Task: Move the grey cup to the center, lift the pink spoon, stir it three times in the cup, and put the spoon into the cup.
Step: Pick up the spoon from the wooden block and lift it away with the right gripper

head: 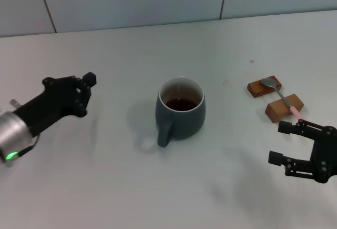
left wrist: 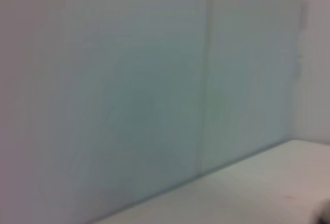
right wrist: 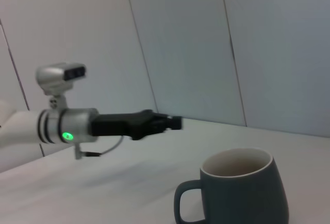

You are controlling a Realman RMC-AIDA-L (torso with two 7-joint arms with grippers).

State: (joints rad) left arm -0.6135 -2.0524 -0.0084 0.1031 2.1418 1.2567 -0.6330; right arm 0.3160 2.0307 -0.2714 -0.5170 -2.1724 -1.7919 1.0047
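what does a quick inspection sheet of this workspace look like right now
surface: white table, a few faint specks
job's things: grey cup at the center, upright, dark liquid inside, handle toward the robot; pink spoon lying across two wooden blocks at the robot's right
clutter: nothing seen
grippers: left gripper above the table left of the cup, holding nothing; right gripper open, just on the robot's side of the spoon
cables: thin wire at the left wrist
surroundings: pale panelled wall
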